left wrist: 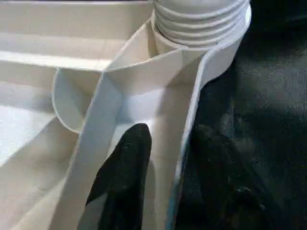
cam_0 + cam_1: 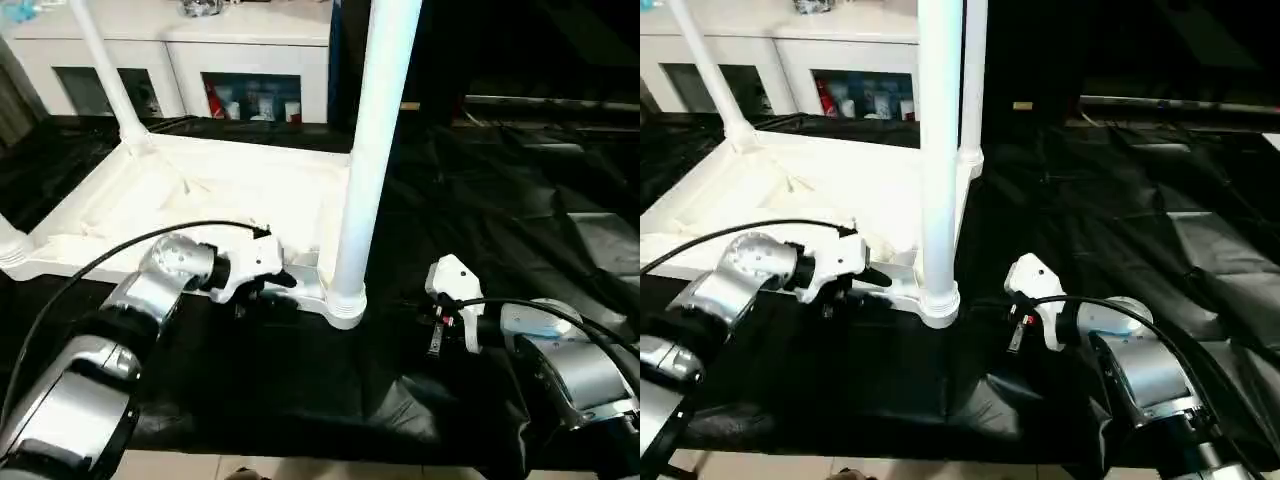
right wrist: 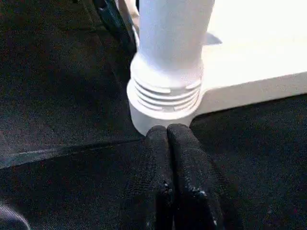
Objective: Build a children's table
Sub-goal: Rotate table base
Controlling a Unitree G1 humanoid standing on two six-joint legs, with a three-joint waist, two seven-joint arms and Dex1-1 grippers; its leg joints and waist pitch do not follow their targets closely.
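Black sheet (image 2: 480, 200) under upturned white tabletop (image 2: 200, 190), legs up.
Left gripper (image 1: 163, 177) straddling tabletop rim beside near leg (image 2: 365, 150); right gripper (image 3: 175, 158) closed, empty.

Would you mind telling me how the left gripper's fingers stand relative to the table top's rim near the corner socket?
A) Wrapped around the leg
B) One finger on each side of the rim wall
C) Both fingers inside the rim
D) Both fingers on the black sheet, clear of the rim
B: in the left wrist view one of the left gripper's fingers lies inside the table top's rim and the other outside it, over the black sheet.
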